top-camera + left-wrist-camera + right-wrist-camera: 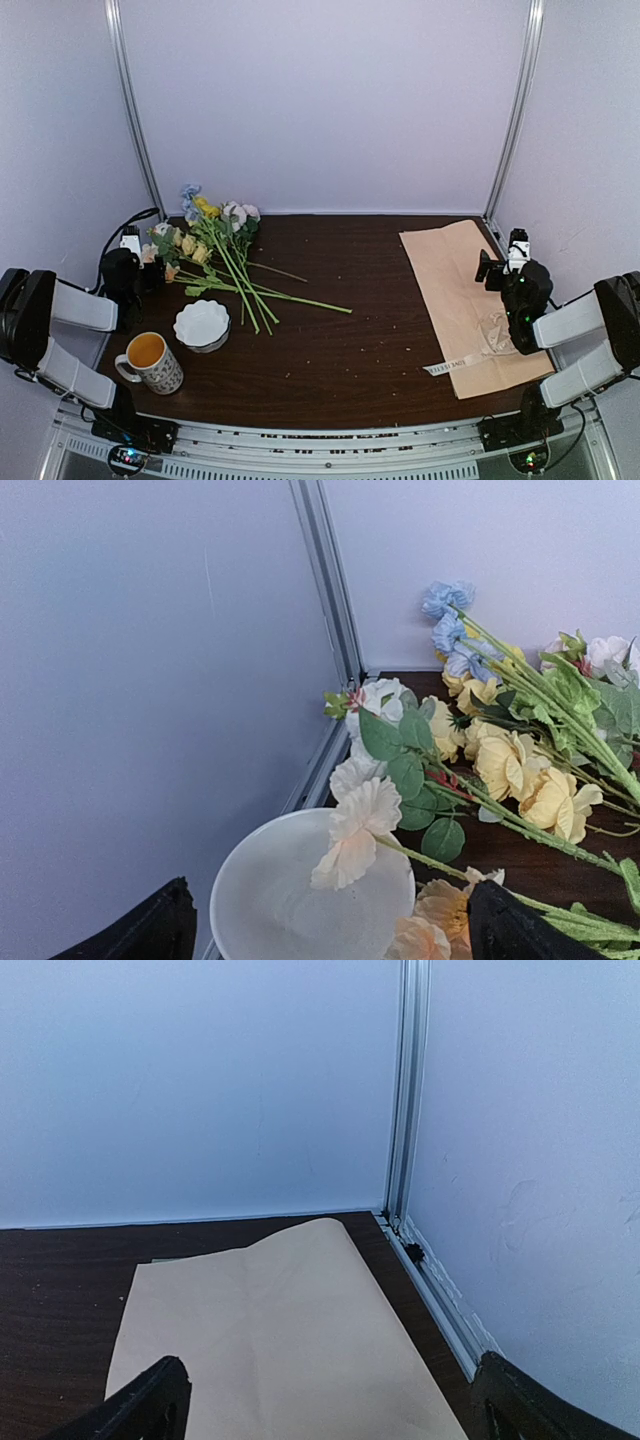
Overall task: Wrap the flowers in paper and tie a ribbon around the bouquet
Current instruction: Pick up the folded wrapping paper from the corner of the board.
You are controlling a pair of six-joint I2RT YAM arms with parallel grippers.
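Dark wooden table (350,330) closed in by pale walls on three sides, with a metal post (135,130) at each back corner; only the near edge, where both arms are bolted, is open.

Left side: the flowers (215,250) lie loose and unwrapped, heads toward the back left corner and close to the left wall, thin stems fanning out toward the table's middle. A white bowl (201,325) sits just in front of the stems, touching or nearly touching them; a patterned mug (155,362) stands beside it, near the front edge.

Right side: the paper (465,300) lies flat, peach side up, from the back right corner to the near edge, its right margin close to the wall rail. A short stretch of ribbon (450,366) crosses its near left edge onto the wood.

Between stem tips and paper runs a broad strip of open wood, flecked with crumbs.

The left gripper (330,935) hangs low beside the flower heads, its fingers (150,930) spread wide and holding nothing. The right gripper (335,1405) hangs over the paper facing the back corner, its fingers (150,1400) likewise spread wide and empty.
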